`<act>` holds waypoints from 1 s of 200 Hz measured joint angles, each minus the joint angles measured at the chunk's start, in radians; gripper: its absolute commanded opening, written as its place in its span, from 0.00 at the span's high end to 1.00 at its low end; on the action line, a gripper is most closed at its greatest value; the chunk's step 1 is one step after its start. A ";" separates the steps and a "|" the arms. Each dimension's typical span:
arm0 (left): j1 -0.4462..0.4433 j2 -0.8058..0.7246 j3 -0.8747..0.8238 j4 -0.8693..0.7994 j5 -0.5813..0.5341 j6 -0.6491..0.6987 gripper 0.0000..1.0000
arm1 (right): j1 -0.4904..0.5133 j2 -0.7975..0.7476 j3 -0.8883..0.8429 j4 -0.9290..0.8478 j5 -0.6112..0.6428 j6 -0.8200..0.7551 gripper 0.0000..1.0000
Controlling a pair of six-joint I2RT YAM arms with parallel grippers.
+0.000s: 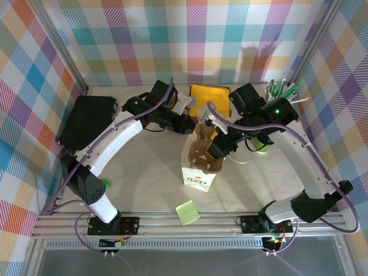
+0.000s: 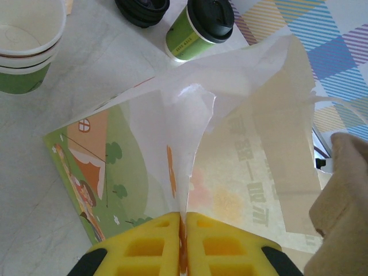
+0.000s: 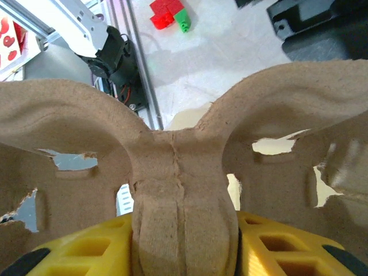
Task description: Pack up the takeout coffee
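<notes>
The rim of the paper bag [image 2: 144,149] is pinched between the closed left fingers [image 2: 149,244]; the pulp cup carrier [image 3: 172,144] is gripped at its centre ridge by the right fingers [image 3: 282,247]. The lidded takeout coffee [image 2: 198,29] is seen standing on the surface [image 2: 86,86], toward its right edge

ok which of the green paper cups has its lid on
The single green paper cup topped by a black round lid; the stacked cream-and-green paper cups nearby are open.

Right end effector [image 3: 184,233] clamps the pulp carrier [image 3: 172,129].
</notes>
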 measured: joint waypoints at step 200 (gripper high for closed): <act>0.000 0.003 0.006 -0.009 0.040 0.053 0.91 | -0.111 0.110 -0.037 0.040 0.137 -0.047 0.58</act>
